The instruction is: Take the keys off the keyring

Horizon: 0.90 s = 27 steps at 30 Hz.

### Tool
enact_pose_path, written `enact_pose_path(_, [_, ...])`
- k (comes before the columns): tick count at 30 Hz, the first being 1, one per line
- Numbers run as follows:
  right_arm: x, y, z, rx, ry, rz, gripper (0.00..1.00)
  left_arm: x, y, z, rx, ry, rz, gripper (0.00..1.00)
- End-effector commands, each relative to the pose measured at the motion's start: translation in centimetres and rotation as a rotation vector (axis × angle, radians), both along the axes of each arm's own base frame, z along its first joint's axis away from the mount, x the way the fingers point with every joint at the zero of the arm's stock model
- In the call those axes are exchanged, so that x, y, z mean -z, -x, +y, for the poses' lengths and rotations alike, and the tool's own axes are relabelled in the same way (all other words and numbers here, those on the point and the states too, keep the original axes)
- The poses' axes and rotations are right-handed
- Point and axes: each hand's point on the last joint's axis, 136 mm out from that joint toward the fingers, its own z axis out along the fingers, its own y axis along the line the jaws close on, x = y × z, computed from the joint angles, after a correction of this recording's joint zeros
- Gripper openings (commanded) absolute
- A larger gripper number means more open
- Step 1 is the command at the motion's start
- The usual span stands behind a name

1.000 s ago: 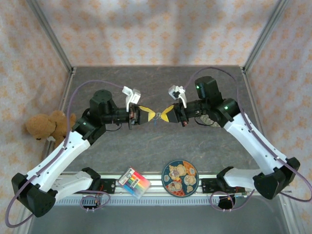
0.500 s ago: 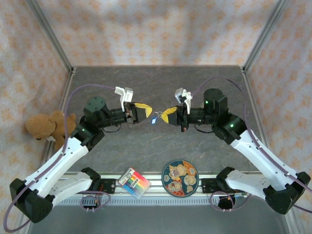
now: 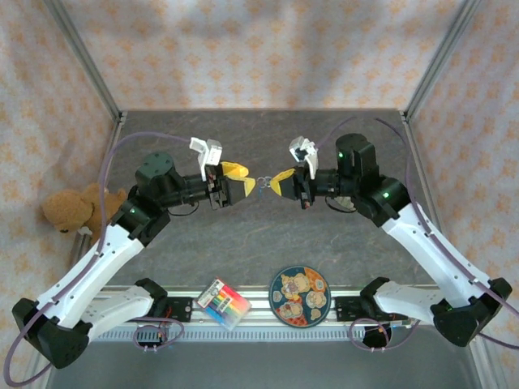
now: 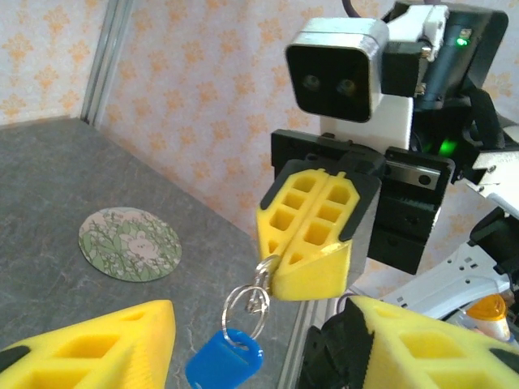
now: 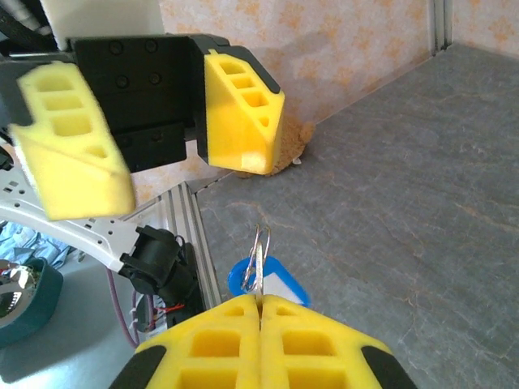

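Two grippers with yellow foam pads are faced tip to tip above the grey mottled tabletop (image 3: pixel 243 243), and the keyring (image 3: pixel 263 181) is carried in the air between them. The right gripper (image 3: pixel 280 183) is clenched on the thin silvery wire ring (image 4: pixel 246 301). In the right wrist view its pads are pressed flat together and the loop is seen edge-on, standing out of their seam. The bright blue plastic tag (image 4: pixel 225 362) is hung from the far end of the ring, clear of the table. The left gripper (image 3: pixel 244 180) is released, with its fingers (image 5: pixel 242 109) spread wide. No separate pale metal key can be told apart from the wire. A smaller loop is seen beside the right pads, but what it is cannot be told.

The coming move is judged to turn on one relation. The ring lies straight ahead of the left gripper, on the line of its open gap, near the fingertips but not yet between them. Its long axis is run from the right pads down to the tag, slightly tilted. The free end, the lower ring and the tag, is turned toward the left arm, so that arm is the one expected to advance and close. Because the wire is thin, a small sideways error is likely to be enough for the pads to close on nothing.
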Motion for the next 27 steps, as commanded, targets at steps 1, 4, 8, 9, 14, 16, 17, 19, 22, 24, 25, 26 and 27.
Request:
enact_pose_path(1, [-1.41,0.87,0.21,-0.074,-0.016,-0.015,0.0,-0.95,0.46,-0.41,0.06,-0.008,-0.014,0.59])
enact_pose_path(4, [-1.62,1.0,0.51,-0.102,-0.017,-0.002,0.0,-0.71,0.43,-0.91,0.094,-0.018,0.01,0.59])
enact_pose_path(8, [-1.98,1.24,0.65,-0.126,-0.02,0.003,0.0,-0.48,0.44,-1.25,0.121,-0.021,0.026,0.56])
enact_pose_path(9, [-2.18,1.28,0.62,-0.128,-0.023,0.0,0.0,-0.51,0.48,-1.29,0.124,-0.02,0.024,0.54])
enact_pose_path(14, [-2.03,0.86,0.98,-0.138,-0.018,0.014,0.0,-0.72,0.64,-1.39,0.138,-0.018,0.022,0.42])
enact_pose_path(16, [-2.1,0.89,1.01,-0.141,-0.02,0.015,0.0,-0.74,0.64,-1.37,0.136,-0.019,0.022,0.33])
enact_pose_path(17, [-2.1,0.89,1.01,-0.141,-0.018,0.014,0.0,-0.75,0.61,-1.32,0.133,-0.021,0.02,0.32])
enact_pose_path(19, [-2.0,0.97,1.0,-0.146,-0.014,0.018,0.0,-0.83,0.72,-1.23,0.13,-0.023,0.013,0.31])
enact_pose_path(22, [-1.87,1.04,0.9,-0.146,-0.009,0.021,0.0,-0.77,0.8,-1.1,0.124,-0.026,0.01,0.32])
enact_pose_path(24, [-1.84,1.08,0.84,-0.146,-0.01,0.02,0.0,-0.79,0.97,-1.06,0.128,-0.023,0.008,0.32])
enact_pose_path(25, [-1.77,1.11,0.82,-0.147,-0.009,0.023,0.0,-0.72,1.01,-1.08,0.131,-0.023,0.011,0.31])
enact_pose_path(26, [-1.86,1.09,0.77,-0.144,-0.011,0.021,0.0,-0.7,1.06,-1.07,0.133,-0.023,0.012,0.29])
enact_pose_path(27, [-1.8,1.01,0.78,-0.143,-0.01,0.022,0.0,-0.68,1.12,-1.09,0.136,-0.022,0.013,0.26])
